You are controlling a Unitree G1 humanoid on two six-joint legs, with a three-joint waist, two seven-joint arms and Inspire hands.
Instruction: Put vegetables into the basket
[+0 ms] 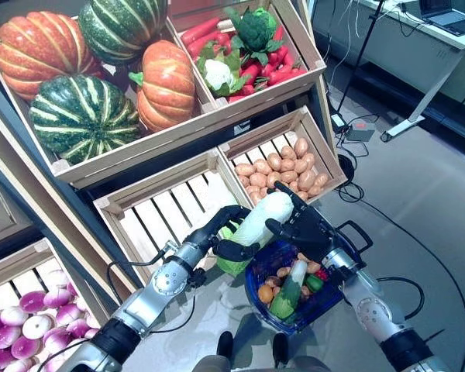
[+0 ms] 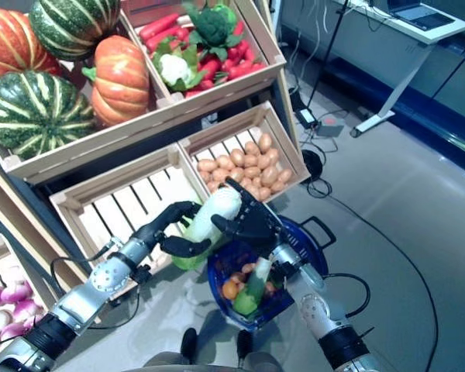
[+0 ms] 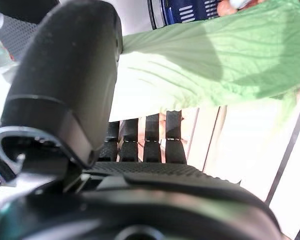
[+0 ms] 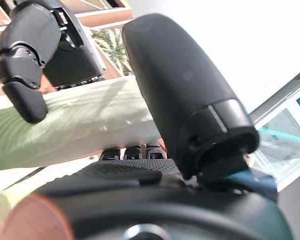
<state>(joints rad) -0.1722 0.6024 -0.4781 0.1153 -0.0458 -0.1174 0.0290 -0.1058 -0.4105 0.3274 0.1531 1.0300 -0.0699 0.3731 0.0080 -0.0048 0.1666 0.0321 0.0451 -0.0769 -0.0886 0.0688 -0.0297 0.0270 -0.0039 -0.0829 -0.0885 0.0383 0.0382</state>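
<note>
Holding napa cabbage (image 1: pixel 257 222) two-handed, centre of frame, just above blue basket (image 1: pixel 349 256) rim. My left hand (image 1: pixel 223 232) curls round its leafy green end; my right hand (image 1: pixel 301 223) wraps its pale end, thumb over top. Basket sits lower right of centre, already carrying several vegetables: orange ones, something green, a white stalk. Cabbage not yet inside, so I judge task partly done. Slatted crate (image 1: pixel 167 209) behind cabbage looks emptied. Pumpkins (image 1: pixel 101 70) upper left, potatoes (image 1: pixel 283 167) right of centre remain on shelves.
</note>
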